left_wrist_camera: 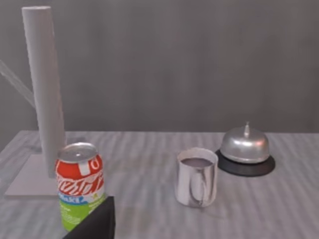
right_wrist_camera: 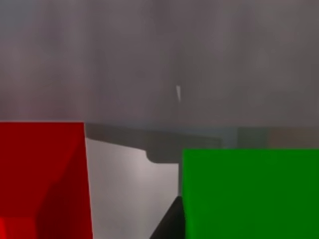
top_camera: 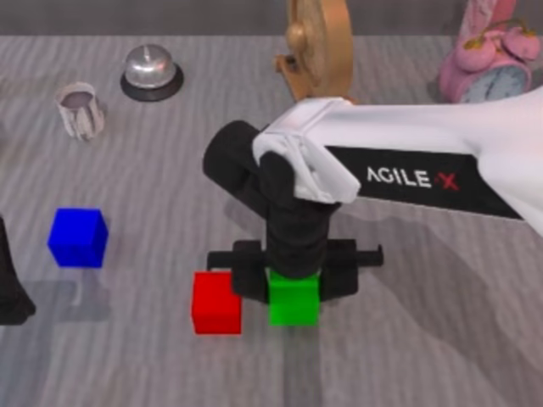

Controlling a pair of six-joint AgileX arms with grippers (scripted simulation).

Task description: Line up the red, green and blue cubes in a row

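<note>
Right gripper (top_camera: 293, 284) straight down over the green cube (top_camera: 293, 300), fingers around it, grip itself not discernible, red cube (top_camera: 216, 303) just beside with a small gap, blue cube (top_camera: 78, 237) well apart toward the left, right arm reaching in from the right, left gripper (top_camera: 10, 288) parked at the left edge.

Right gripper (top_camera: 293, 280) fingers visible on either side of green cube (top_camera: 293, 298); left gripper (top_camera: 10, 292) cut off at left edge.
</note>
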